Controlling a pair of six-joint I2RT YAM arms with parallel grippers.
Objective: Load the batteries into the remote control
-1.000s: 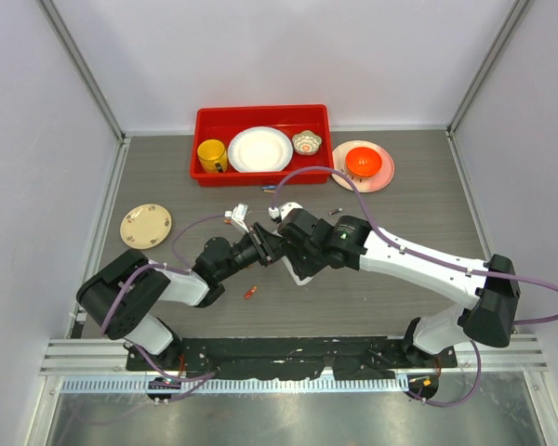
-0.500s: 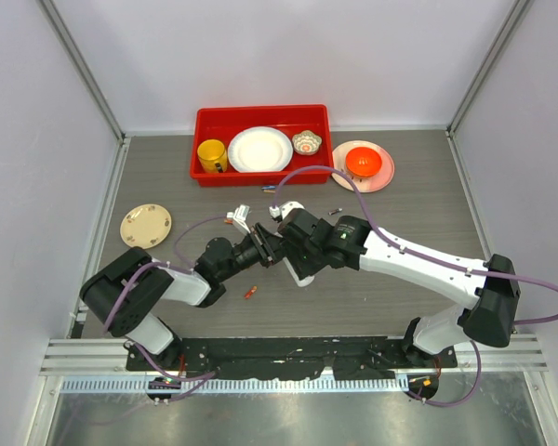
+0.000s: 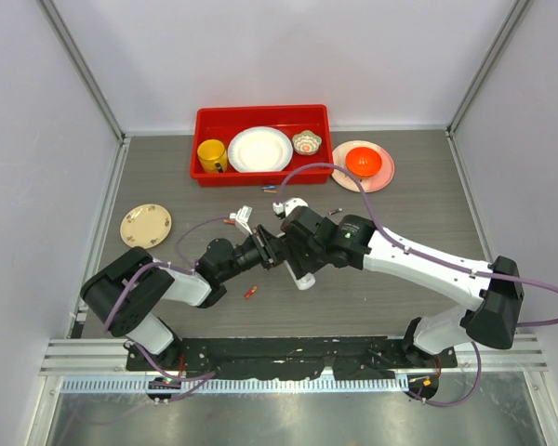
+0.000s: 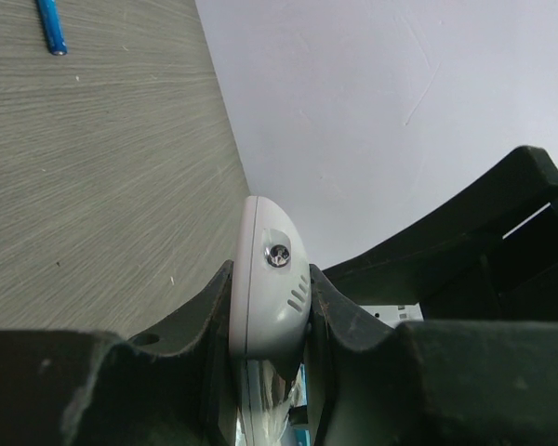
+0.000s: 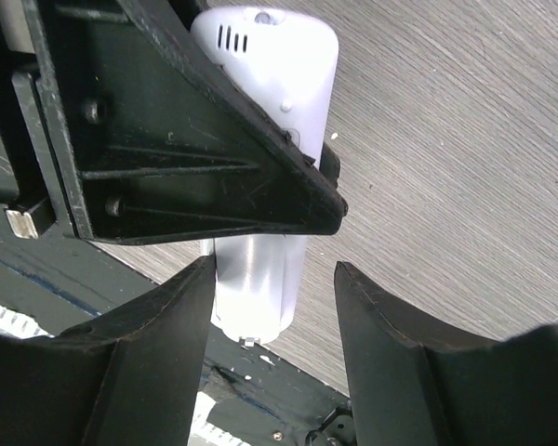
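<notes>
We see a grey wood-grain table (image 3: pixel 400 311) with the two black-and-white arms reaching in from its near edge, the left arm (image 3: pixel 167 283) and the right arm (image 3: pixel 428 265) meeting over the middle. At the far edge sits a red rectangular plastic tray (image 3: pixel 262 111) holding a round white plate (image 3: pixel 259 149), a yellow mug (image 3: pixel 211 154) and a small patterned bowl (image 3: pixel 307 142). Just right of the tray, a pink plate (image 3: pixel 383 177) carries an orange bowl (image 3: pixel 364 162). A beige round plate (image 3: pixel 146 226) lies well apart at the left.

The slim white plastic remote control (image 5: pixel 270 65) with rounded ends is off the table, between the two grippers. The left gripper (image 4: pixel 270 279) is clenched on it, one black finger (image 4: pixel 219 307) pressed to each long side. The right gripper (image 5: pixel 272 269) is released: its jaws stand apart on either side of the remote's lower end, with table showing between the remote and one finger (image 5: pixel 391 344).


The batteries (image 3: pixel 270 189) lie loose on the table, some near the tray. A red battery (image 3: pixel 249 293) sits beside the left forearm, and a blue battery (image 4: pixel 51 23) shows in the left wrist view.
</notes>
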